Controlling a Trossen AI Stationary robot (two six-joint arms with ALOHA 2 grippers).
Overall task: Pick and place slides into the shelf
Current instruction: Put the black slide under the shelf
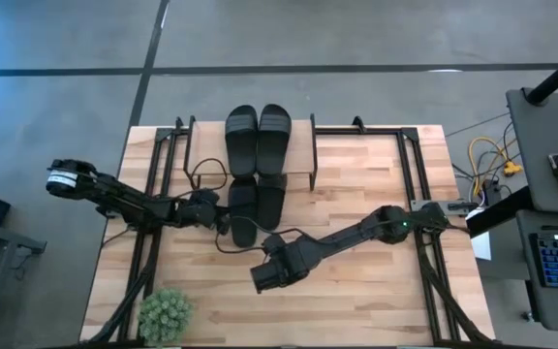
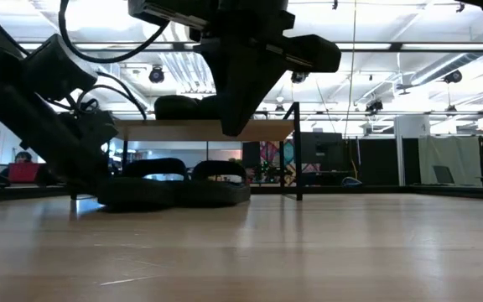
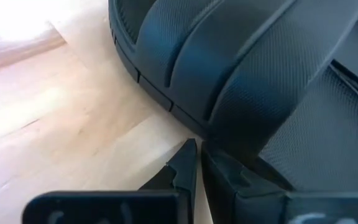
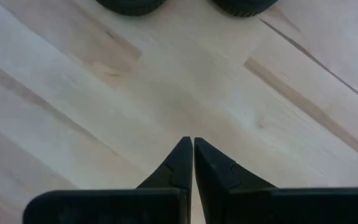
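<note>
Two black slides lie side by side on top of the shelf, whose board stands on thin black legs. Two more slides lie on the table with their far ends under the shelf; they also show in the low view. My left gripper is shut, low at the left side of the left floor slide. My right gripper is shut and empty. It hangs above bare table near the slides' near ends. My left gripper has its shut fingertips against the sole's side wall of the left floor slide, just below the strap. The fingers slant down from the table's left, low over the wood. The slide lies flat on the table.
A small green potted plant stands at the near left corner. Black frame rails run along both sides of the table. Bare wood lies near and to the right of my right gripper.
</note>
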